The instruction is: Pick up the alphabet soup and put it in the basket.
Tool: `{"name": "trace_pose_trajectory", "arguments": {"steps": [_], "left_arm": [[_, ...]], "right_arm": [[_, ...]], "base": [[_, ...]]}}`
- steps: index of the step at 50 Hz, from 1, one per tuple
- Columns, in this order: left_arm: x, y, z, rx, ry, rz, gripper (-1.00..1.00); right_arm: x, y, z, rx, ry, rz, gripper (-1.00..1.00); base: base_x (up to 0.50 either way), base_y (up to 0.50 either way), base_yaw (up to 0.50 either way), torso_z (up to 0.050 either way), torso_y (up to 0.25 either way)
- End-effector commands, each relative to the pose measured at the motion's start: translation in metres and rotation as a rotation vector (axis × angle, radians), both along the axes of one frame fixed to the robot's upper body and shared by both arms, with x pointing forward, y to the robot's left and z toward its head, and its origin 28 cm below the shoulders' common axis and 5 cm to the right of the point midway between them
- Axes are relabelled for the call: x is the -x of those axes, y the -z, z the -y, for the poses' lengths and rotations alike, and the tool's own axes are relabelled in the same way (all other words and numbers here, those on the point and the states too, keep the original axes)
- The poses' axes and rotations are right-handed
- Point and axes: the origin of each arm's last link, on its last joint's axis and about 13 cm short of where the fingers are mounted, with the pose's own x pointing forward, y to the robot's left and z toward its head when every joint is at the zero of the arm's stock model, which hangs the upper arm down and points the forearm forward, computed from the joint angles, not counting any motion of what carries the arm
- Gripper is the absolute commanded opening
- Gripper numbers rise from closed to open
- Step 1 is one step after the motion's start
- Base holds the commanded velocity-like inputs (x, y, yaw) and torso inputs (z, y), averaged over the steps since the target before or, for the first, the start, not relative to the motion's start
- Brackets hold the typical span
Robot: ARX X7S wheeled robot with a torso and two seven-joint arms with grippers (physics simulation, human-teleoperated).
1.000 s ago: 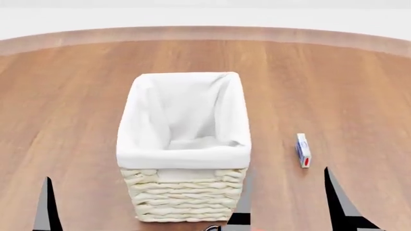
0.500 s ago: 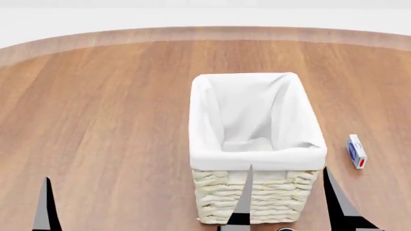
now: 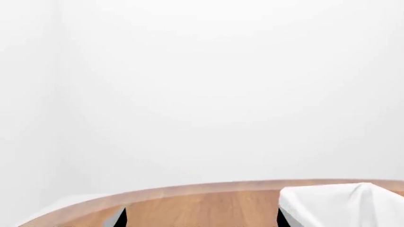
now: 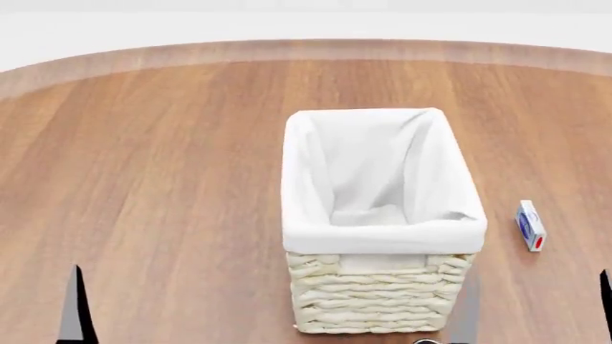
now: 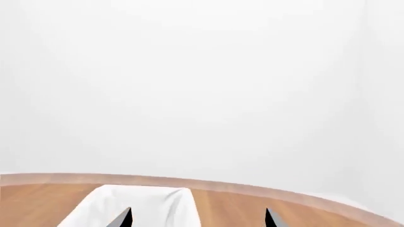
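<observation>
The alphabet soup is not in view in any frame. The basket (image 4: 383, 235), cream wicker with a white cloth liner, stands on the wooden table a little right of centre and looks empty inside. Its liner also shows in the left wrist view (image 3: 341, 203) and the right wrist view (image 5: 151, 203). My left gripper (image 3: 202, 220) is open and empty, with one fingertip (image 4: 77, 308) showing at the head view's lower left. My right gripper (image 4: 535, 315) is open and empty, low in front of the basket's right corner; it also shows in its own wrist view (image 5: 197, 219).
A small blue-and-white box (image 4: 529, 225) lies on the table right of the basket. A sliver of a dark round thing (image 4: 426, 342) shows at the bottom edge, too little to identify. The round table's far edge (image 4: 306, 49) curves along the back.
The head view swung left, so the basket and box now sit further right in it. In the last half second, my right gripper's fingers shifted right in the head view.
</observation>
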Motion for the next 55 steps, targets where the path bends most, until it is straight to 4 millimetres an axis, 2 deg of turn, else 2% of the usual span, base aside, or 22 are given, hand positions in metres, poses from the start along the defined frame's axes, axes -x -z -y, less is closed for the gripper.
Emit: {"name": "trace_pose_trajectory", "arguments": {"steps": [1, 11, 13, 14, 18, 20, 30, 40, 55], "left_arm": [[-0.006, 0.006, -0.001, -0.011, -0.015, -0.013, 1.0], [-0.007, 0.006, -0.002, -0.023, -0.028, -0.019, 1.0], [-0.006, 0.006, -0.003, -0.021, -0.031, -0.017, 1.0], [-0.006, 0.006, -0.003, -0.019, -0.033, -0.016, 1.0], [-0.006, 0.006, -0.002, -0.025, -0.032, -0.018, 1.0], [-0.007, 0.006, -0.002, -0.025, -0.033, -0.019, 1.0], [-0.006, 0.008, -0.002, -0.025, -0.031, -0.025, 1.0], [-0.005, 0.007, -0.001, -0.033, -0.04, -0.022, 1.0], [-0.006, 0.008, -0.002, -0.038, -0.046, -0.029, 1.0]], "right_arm": [[0.036, 0.004, 0.037, 0.022, 0.006, -0.078, 1.0], [0.083, 0.021, 0.052, 0.08, 0.007, -0.13, 1.0], [0.092, 0.028, 0.053, 0.076, 0.024, -0.149, 1.0], [0.099, 0.037, 0.052, 0.093, 0.036, -0.176, 1.0], [0.115, 0.047, 0.052, 0.061, 0.053, -0.17, 1.0], [0.116, 0.051, 0.052, 0.09, 0.077, -0.174, 1.0], [0.127, 0.076, 0.052, -0.014, 0.116, -0.142, 1.0], [0.136, 0.09, 0.059, -0.06, 0.163, -0.125, 1.0], [0.131, 0.12, 0.059, -0.094, 0.21, -0.136, 1.0]], "base": [[0.0, 0.0, 0.0, 0.0, 0.0], [0.0, 0.0, 0.0, 0.0, 0.0], [0.0, 0.0, 0.0, 0.0, 0.0], [0.0, 0.0, 0.0, 0.0, 0.0], [0.0, 0.0, 0.0, 0.0, 0.0], [0.0, 0.0, 0.0, 0.0, 0.0], [0.0, 0.0, 0.0, 0.0, 0.0], [0.0, 0.0, 0.0, 0.0, 0.0], [0.0, 0.0, 0.0, 0.0, 0.0]]}}
